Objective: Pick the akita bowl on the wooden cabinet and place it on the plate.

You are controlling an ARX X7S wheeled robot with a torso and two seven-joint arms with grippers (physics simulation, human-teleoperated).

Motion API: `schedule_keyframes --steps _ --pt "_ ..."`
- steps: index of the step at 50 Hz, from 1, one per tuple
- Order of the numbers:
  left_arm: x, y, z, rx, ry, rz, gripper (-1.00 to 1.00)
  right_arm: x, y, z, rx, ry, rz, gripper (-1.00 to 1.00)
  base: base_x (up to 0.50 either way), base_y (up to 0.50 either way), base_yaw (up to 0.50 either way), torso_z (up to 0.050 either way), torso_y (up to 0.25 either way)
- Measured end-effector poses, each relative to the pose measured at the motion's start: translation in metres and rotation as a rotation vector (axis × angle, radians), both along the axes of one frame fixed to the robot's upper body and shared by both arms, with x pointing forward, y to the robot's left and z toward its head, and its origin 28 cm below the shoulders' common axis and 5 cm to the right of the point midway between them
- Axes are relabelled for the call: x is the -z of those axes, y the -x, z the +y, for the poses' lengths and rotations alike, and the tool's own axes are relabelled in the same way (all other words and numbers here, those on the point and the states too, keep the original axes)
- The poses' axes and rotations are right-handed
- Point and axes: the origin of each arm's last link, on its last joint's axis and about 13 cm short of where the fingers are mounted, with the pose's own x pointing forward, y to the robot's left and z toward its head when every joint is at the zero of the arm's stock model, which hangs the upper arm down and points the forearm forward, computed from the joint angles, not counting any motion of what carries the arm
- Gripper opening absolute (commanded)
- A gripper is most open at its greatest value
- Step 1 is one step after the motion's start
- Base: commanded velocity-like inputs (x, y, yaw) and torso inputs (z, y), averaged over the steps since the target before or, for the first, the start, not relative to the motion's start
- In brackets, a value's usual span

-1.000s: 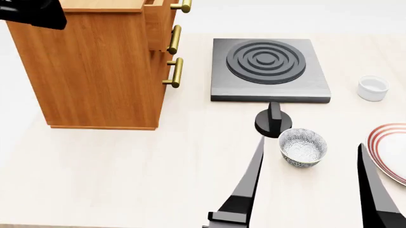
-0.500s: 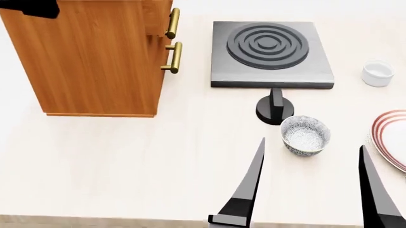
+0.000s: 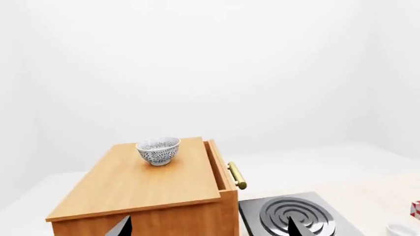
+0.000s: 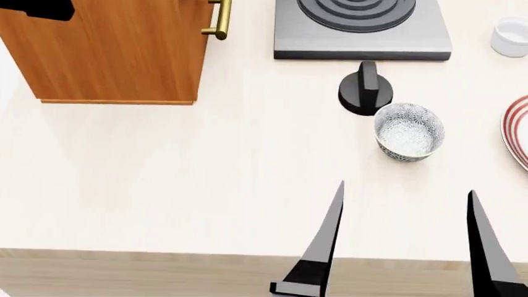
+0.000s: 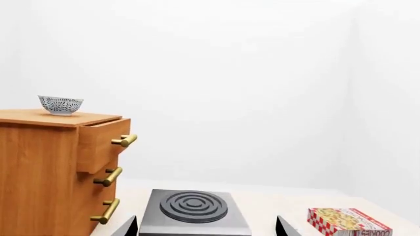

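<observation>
I count 2 patterned bowls: akita bowl (image 3: 158, 150) on wooden cabinet (image 3: 151, 187) top, far-left; 2nd bowl (image 4: 408, 132) on table (image 4: 182, 173), empty, just left of plate (image 4: 518, 131). 1 white cup (image 4: 510, 36), 1 stove (image 4: 361, 28). Right gripper (image 4: 404, 241) wide open, holding nothing. Left gripper (image 3: 206, 227): only fingertips show, spread apart, nothing held.

The right hand (image 4: 404, 195) reaches forward low in the head view, its two dark fingers (image 4: 328, 238) spread wide apart, gripping nothing.
</observation>
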Motion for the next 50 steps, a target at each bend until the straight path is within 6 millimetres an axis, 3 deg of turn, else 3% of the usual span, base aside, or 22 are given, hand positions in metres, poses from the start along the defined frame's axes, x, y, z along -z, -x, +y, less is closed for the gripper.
schedule_keyframes --steps 15,32,50 --pt "-0.025 -0.007 -0.002 -0.096 -0.057 0.035 1.00 0.001 0.000 0.001 -0.002 0.009 -0.002 1.00 0.00 0.00 0.00 0.000 0.000" --pt "-0.062 -0.021 -0.007 -0.064 -0.053 0.079 1.00 0.002 0.000 0.000 -0.008 0.010 -0.004 1.00 0.00 0.00 0.00 0.000 0.000" --pt "-0.097 -0.020 -0.007 -0.079 -0.035 0.047 1.00 0.002 0.001 0.000 -0.017 0.017 -0.012 1.00 0.09 0.00 0.00 0.000 0.000"
